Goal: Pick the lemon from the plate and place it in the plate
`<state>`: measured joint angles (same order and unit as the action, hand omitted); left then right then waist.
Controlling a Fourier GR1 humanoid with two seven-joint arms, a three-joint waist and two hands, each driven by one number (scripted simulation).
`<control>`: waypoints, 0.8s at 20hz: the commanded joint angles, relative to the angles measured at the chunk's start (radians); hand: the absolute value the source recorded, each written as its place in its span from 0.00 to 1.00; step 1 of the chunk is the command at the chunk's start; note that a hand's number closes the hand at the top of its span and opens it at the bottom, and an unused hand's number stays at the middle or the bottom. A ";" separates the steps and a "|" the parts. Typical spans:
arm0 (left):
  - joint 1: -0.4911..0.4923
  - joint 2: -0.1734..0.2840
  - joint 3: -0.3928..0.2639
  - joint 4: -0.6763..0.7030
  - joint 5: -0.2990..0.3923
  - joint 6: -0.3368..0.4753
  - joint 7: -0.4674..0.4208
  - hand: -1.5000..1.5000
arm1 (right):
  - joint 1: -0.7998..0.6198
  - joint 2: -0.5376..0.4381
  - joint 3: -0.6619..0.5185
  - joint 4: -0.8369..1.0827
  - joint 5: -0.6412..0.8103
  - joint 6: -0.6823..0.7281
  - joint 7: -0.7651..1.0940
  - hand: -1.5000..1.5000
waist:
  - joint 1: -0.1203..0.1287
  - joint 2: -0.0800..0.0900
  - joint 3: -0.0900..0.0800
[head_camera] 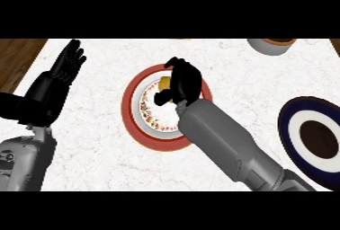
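Note:
A red-rimmed plate point(135, 117) with a white, patterned centre lies in the middle of the counter. On its upper part sits the yellow lemon point(163, 82), mostly hidden by my right hand point(185, 81). That hand reaches over the plate from the lower right, with its fingers curled down around the lemon and its thumb point(161, 96) beside it. A second plate point(293, 121), dark blue with a white ring and a brown centre, lies at the right edge. My left hand point(66, 65) rests open at the upper left, fingers up.
A grey bowl point(271, 45) with a brown inside stands at the back right. A small yellowish thing point(181, 39) shows at the back edge. The wooden floor point(16, 56) lies beyond the counter's left edge.

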<state>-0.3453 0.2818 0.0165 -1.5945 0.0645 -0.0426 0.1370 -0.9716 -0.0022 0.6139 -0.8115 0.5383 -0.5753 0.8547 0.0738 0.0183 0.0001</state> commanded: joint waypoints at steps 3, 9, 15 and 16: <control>0.017 -0.029 -0.015 0.032 -0.026 0.011 -0.054 0.50 | -0.015 0.002 -0.005 0.066 -0.200 -0.143 -0.182 0.00 | 0.012 0.007 0.000; 0.014 -0.014 0.002 0.036 -0.006 -0.012 -0.038 0.50 | -0.052 0.002 -0.028 0.072 -0.255 -0.375 -0.274 0.00 | 0.014 0.003 0.001; 0.053 -0.001 0.013 -0.035 0.008 -0.021 0.003 0.50 | -0.023 0.002 -0.065 -0.026 -0.415 -0.438 -0.379 0.00 | -0.018 -0.012 0.001; 0.001 0.004 0.031 0.005 -0.009 0.002 0.007 0.50 | -0.004 0.002 -0.100 -0.024 -0.432 -0.457 -0.430 0.00 | -0.031 -0.009 0.001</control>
<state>-0.3324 0.2802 0.0324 -1.5831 0.0612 -0.0543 0.1187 -0.9909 -0.0038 0.5438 -0.7996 0.1782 -0.9409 0.4800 0.0650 0.0148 0.0010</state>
